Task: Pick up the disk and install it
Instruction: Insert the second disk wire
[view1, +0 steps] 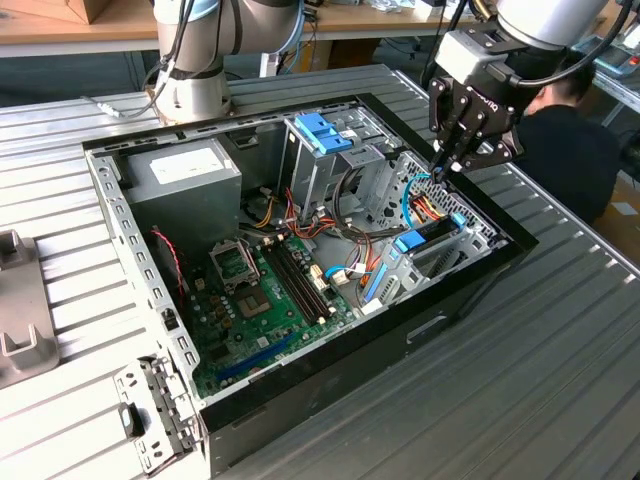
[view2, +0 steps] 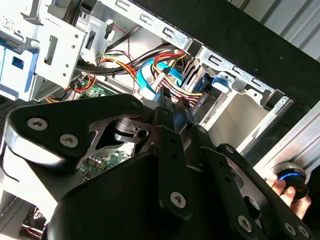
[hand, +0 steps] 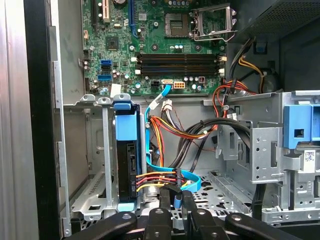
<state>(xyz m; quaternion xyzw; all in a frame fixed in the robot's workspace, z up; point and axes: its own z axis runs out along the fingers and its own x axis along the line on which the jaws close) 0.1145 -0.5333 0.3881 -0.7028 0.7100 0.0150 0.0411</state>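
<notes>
Our gripper (hand: 172, 199) hangs with its fingers nearly together, holding a blue cable, just beside the disk (hand: 126, 150). The disk stands on edge in the case's drive bay (hand: 90, 190), cabled. We judge it stiff, fairly heavy, shock-sensitive; grip its blue carrier edges.

One open computer case (view1: 470, 290) holding one green motherboard (hand: 165, 45), one disk (hand: 126, 150) (in a light blue carrier), one power supply (view1: 185, 175); one gripper (view1: 450, 160); one person (view1: 570, 140).
</notes>
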